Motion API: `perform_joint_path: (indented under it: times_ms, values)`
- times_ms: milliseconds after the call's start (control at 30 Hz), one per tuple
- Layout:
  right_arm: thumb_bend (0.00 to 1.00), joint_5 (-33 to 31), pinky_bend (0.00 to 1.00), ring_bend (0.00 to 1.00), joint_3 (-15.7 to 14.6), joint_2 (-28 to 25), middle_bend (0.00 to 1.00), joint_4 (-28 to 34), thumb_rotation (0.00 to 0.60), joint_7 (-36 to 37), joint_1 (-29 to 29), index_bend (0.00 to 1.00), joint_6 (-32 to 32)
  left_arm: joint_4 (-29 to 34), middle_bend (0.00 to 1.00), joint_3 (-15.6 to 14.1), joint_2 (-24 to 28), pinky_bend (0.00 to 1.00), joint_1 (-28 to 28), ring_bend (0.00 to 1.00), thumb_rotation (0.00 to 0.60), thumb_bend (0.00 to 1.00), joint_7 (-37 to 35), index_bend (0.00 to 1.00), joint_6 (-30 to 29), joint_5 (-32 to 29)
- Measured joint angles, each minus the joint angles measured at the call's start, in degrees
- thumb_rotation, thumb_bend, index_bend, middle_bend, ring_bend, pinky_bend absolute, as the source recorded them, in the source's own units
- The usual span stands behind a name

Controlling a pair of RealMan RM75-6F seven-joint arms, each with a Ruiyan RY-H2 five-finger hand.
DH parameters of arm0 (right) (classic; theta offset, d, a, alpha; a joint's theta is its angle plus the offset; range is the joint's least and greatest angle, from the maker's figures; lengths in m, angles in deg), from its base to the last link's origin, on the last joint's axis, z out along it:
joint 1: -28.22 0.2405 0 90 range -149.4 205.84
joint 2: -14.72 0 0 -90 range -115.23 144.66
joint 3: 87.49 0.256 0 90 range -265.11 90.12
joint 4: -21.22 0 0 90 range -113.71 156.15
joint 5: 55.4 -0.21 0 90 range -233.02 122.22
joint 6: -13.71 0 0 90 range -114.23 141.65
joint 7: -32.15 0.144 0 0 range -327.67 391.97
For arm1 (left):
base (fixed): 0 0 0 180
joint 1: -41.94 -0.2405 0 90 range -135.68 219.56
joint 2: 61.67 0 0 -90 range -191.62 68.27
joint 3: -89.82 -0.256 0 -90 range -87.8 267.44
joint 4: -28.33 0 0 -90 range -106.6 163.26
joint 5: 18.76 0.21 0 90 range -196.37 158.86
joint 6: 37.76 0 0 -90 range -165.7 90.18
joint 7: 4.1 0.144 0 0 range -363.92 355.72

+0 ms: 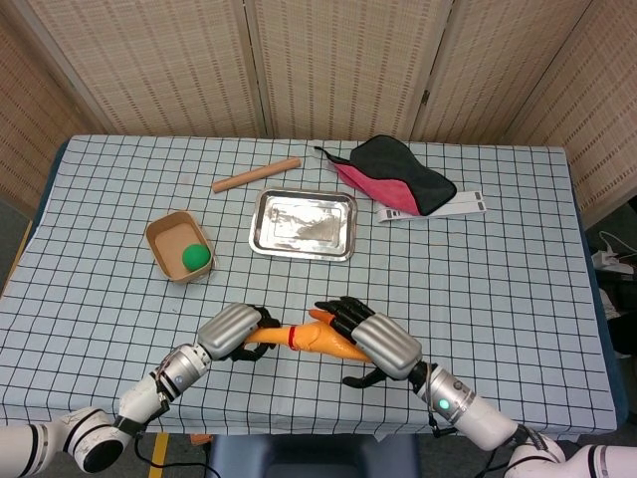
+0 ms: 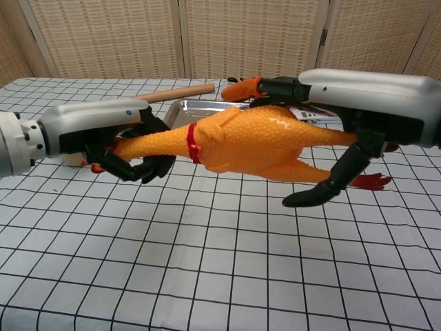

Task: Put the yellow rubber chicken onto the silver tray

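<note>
The yellow rubber chicken point(image 1: 320, 340) point(image 2: 248, 141), with a red band on its neck, hangs level above the table's near edge. My left hand point(image 1: 231, 331) point(image 2: 103, 131) grips its neck and head end. My right hand point(image 1: 383, 346) point(image 2: 365, 96) is at the body end with its fingers spread, some stretched over the chicken's back and the thumb point(image 2: 324, 193) apart below it, no longer closed round it. The silver tray point(image 1: 304, 224) point(image 2: 180, 107) lies empty further back near the table's middle, well beyond both hands.
A cardboard box point(image 1: 169, 239) holding a green ball point(image 1: 196, 257) sits left of the tray. A wooden dowel point(image 1: 256, 175) point(image 2: 176, 92) lies behind the tray. A red and black cloth point(image 1: 393, 174) and a white strip point(image 1: 438, 207) lie at the back right.
</note>
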Motion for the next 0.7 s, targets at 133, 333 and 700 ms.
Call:
perform_joint_path:
  times_ms: [133,333,700]
  values:
    - [0.12,0.26,0.01,0.0,0.04,0.95,0.0,-0.82,0.6,0.54,0.0,0.0,0.67,0.16,0.65,-0.08,-0.03,0.43,0.04,0.41,0.6,0.84,-0.21,0.76,-0.02,0.5]
    - [0.12,-0.28,0.63,0.32,-0.02,1.57,0.27,-0.78,0.6,-0.86,0.24,0.28,0.55,0.92,0.66,-0.35,-0.15,0.43,0.12,0.42,0.6,0.84,-0.18,0.76,-0.15,1.53]
    - [0.41,2.4,1.0,0.96,0.67,4.84,0.8,-1.75,0.6,0.45,-1.59,1.0,7.95,1.74,0.66,-1.38,0.8,0.44,-0.16,0.42,0.6,0.84,-2.21,0.76,-1.15,4.59]
